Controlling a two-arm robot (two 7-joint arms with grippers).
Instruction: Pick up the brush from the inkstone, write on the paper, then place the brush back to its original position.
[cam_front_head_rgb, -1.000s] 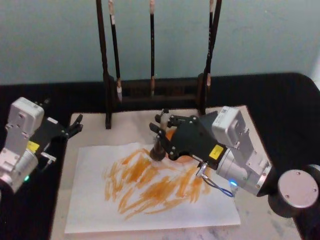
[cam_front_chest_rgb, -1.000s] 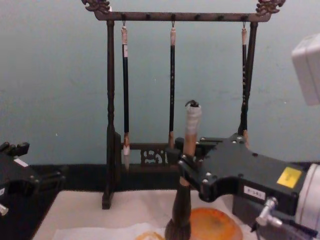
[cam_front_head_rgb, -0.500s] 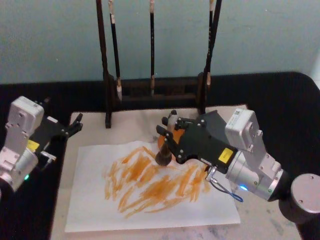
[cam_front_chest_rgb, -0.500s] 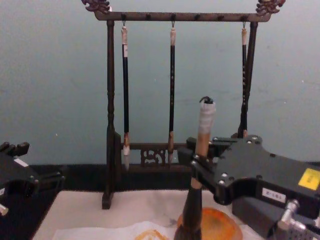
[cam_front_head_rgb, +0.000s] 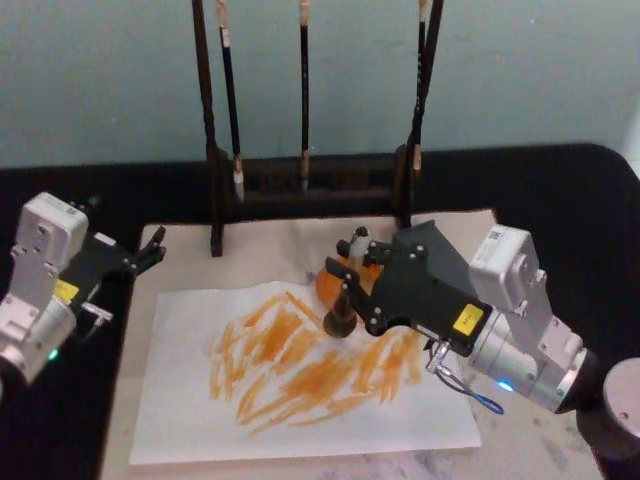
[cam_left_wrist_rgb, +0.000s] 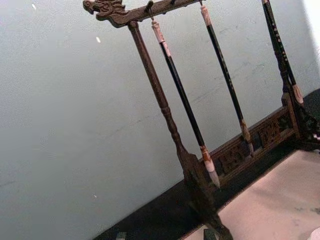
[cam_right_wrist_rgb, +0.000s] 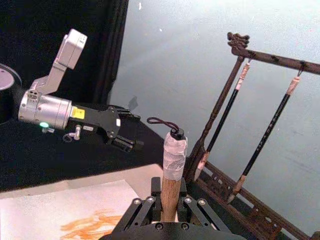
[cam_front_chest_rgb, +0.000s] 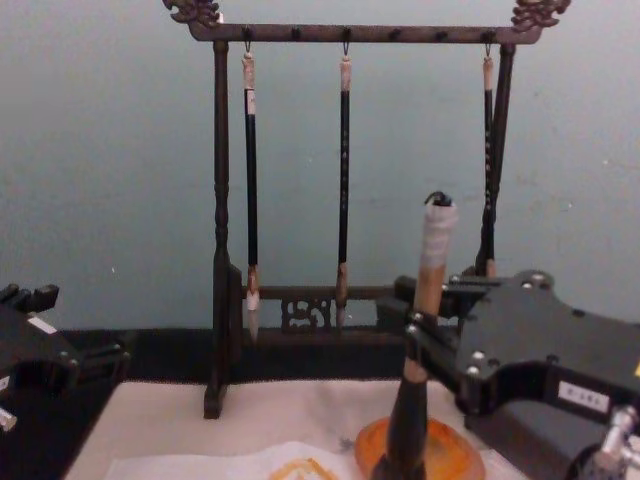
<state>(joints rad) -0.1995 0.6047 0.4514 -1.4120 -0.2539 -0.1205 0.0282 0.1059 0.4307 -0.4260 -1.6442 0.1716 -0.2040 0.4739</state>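
Shifted over the last second: the right gripper (cam_front_head_rgb: 350, 270), carrying the thick calligraphy brush (cam_front_head_rgb: 340, 320) with bushy dark bristles, tan wooden handle and white-wrapped cap, has slid rightward and slightly nearer across the sheet; nothing else has budged. Far left, the left gripper (cam_front_head_rgb: 155, 250) sits parked where the black cloth (cam_front_head_rgb: 60, 200) meets the mat's far-left corner, pincer spread, nothing in it. Next right, the thin white paper (cam_front_head_rgb: 180, 400) lies on the cream-beige mat (cam_front_head_rgb: 270, 245), its middle covered in yellow-orange strokes. The bristle head stands at the far-right end of those strokes, apparently touching the sheet, just near-left of the small round flat orange inkstone (cam_front_head_rgb: 322, 285); contact itself can't be confirmed. Chest view: shaft tilted, cap leaning right, black lower shaft crossing in front of the dish. Right gripper's jaws are closed on the tan handle below the wrap, plain in the right wrist view. Behind stands a dark wooden rack (cam_front_head_rgb: 310, 185) with three slim hanging brushes (cam_front_head_rgb: 303, 100), well apart from the work. Judgement: a writing stroke near its end, return to the dish next. To do it well: keep the clamp firm and the pressure light so the thin sheet doesn't drag or rumple. End the stroke short of the dish's rim, lift the bristles straight up before crossing it, and hold the tilt steady.
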